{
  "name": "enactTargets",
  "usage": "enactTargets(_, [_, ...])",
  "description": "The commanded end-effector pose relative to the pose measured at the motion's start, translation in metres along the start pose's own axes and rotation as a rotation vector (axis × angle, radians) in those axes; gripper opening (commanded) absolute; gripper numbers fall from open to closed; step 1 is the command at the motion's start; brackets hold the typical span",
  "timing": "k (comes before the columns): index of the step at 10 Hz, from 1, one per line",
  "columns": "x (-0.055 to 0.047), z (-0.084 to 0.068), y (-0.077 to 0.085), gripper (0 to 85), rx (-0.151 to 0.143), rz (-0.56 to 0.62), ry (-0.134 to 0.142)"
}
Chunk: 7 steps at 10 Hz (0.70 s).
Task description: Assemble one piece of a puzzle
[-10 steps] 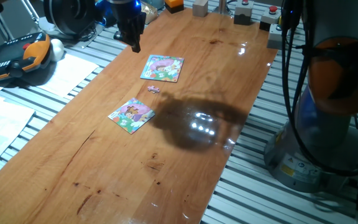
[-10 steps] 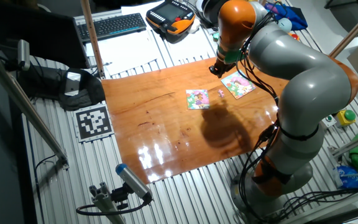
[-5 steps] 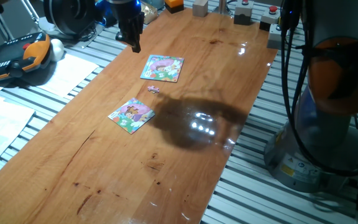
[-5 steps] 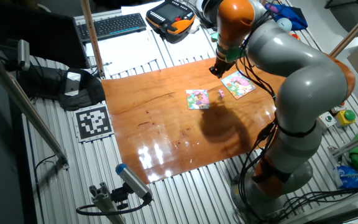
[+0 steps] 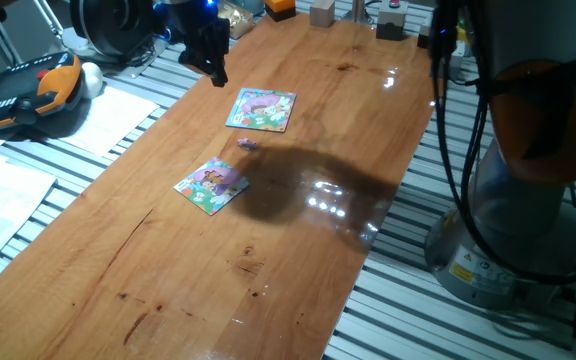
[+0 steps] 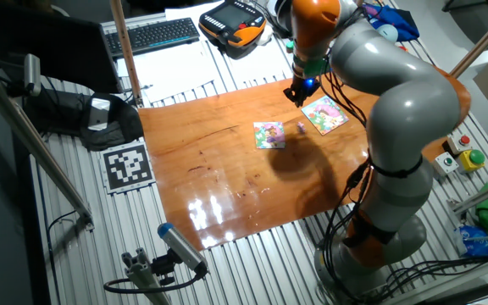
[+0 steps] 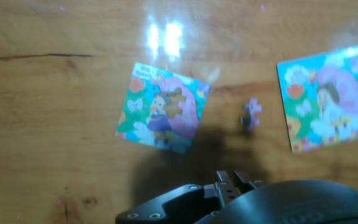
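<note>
The puzzle (image 5: 211,185), a small square board with a purple, pink and yellow picture, lies flat on the wooden table; it also shows in the other fixed view (image 6: 268,134) and the hand view (image 7: 163,115). The tiny pinkish-purple piece (image 5: 247,143) lies loose between the two boards, touching neither (image 6: 301,127) (image 7: 251,114). My gripper (image 5: 217,74) hangs high above the table, roughly over the piece and holding nothing (image 6: 297,95). Its fingers look closed together at the bottom of the hand view (image 7: 232,178).
The other square board (image 5: 261,108), pink above and green-white below, lies beyond the piece (image 6: 324,114) (image 7: 328,106). A teach pendant (image 5: 23,92) and papers (image 5: 108,115) lie left of the table. The arm's base (image 5: 528,200) stands to the right.
The gripper has stayed in place high above the table. The arm's upper links have swung, and its shadow on the table has moved left toward the puzzle. Boards and piece have not moved.
</note>
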State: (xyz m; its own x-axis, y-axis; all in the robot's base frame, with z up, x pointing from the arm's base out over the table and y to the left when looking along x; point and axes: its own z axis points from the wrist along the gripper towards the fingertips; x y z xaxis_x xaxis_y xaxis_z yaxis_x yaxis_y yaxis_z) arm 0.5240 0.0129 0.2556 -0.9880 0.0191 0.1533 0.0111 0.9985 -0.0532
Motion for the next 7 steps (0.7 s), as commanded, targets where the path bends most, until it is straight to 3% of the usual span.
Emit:
enactTargets(1, [0.0002, 0.0004, 0.0002, 17.0, -0.008, 0.005, -0.005])
enactTargets(2, [0.0005, 0.0013, 0.0002, 17.0, -0.014, 0.003, -0.018])
enactTargets(3, [0.0008, 0.0015, -0.0001, 0.0, -0.013, -0.01, -0.063])
enactTargets(4, [0.0014, 0.0013, 0.0, 0.0, -0.008, -0.023, -0.094])
enactTargets(7, [0.0019, 0.0016, 0.0003, 0.0, -0.009, -0.02, -0.111])
